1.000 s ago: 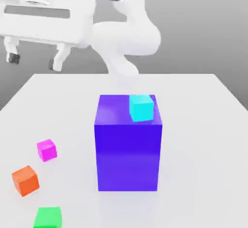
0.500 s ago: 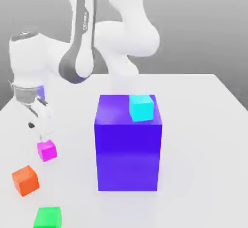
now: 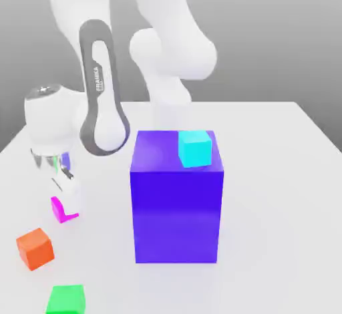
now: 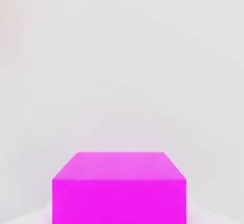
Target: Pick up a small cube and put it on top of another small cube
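Magenta cube (image 3: pixel 65 210): on the white table (image 3: pixel 267 172), at the exterior view's left, partly hidden by a finger.
Arm: bent low, wrist pointing down over the cube.
Gripper (image 3: pixel 64 196): at the cube; finger spread and contact cannot be told.
Neighbours: orange cube (image 3: pixel 35 248), green cube (image 3: pixel 65 300), purple block (image 3: pixel 177 199) bearing a cyan cube (image 3: pixel 195 149).

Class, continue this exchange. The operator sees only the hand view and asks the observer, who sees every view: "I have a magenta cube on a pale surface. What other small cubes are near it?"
Observer: An orange cube sits on the table close to your magenta cube, not touching it.
Operator: Any more?
Observer: A green cube lies past the orange one, at the exterior view's lower edge.
Operator: Anything big nearby?
Observer: A tall blue block stands to the exterior view's right, with a cyan cube on top.
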Robot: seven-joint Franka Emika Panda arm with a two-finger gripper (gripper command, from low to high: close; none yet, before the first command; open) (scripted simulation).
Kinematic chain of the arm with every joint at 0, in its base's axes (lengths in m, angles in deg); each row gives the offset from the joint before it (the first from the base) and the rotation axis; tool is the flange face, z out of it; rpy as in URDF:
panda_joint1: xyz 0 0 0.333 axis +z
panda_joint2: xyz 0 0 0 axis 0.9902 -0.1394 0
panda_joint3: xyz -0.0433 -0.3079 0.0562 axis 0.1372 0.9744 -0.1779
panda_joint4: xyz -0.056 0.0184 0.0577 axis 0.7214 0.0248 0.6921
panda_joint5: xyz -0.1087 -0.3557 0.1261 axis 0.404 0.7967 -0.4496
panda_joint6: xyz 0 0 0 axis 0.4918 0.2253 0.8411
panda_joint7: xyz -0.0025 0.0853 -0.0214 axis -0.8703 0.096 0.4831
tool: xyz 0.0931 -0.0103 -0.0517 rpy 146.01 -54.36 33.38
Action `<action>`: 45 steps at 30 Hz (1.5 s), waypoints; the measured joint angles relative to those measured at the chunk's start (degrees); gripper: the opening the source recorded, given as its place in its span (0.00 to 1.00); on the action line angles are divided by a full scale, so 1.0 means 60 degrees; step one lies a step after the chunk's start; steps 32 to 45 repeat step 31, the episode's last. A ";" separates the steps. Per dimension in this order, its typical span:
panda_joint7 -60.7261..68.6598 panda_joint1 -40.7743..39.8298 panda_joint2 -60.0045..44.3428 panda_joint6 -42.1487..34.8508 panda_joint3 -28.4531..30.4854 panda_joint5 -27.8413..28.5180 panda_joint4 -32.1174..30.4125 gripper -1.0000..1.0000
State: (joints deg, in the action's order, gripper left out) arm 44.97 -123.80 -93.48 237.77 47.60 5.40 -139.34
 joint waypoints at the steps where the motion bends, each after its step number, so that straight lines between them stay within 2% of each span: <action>1: -0.0171 0.0222 0.0287 -0.0230 0.0268 0.0209 -0.0060 0.00; 4: -0.0964 0.0679 0.1279 -0.1004 0.0999 0.1277 -0.0271 0.00; 7: -0.1698 0.0486 0.2197 -0.1804 0.1079 0.2221 -0.0380 0.00; 10: -0.2421 0.0551 0.2064 -0.2449 0.0546 0.2130 0.0400 0.00; 16: -0.4325 0.1884 0.1233 -0.3654 -0.0116 0.2046 0.2441 0.00; 23: -0.6882 0.3209 0.0204 -0.5037 -0.0656 0.2363 0.4857 0.00; 27: -0.7367 0.3488 -0.0943 -0.4357 -0.0698 0.2485 0.5324 0.00; 28: -0.7391 0.3511 -0.1246 -0.4086 -0.0685 0.2500 0.5355 1.00; 45: -0.7391 0.3511 -0.1246 -0.4086 -0.0685 0.2500 0.5355 1.00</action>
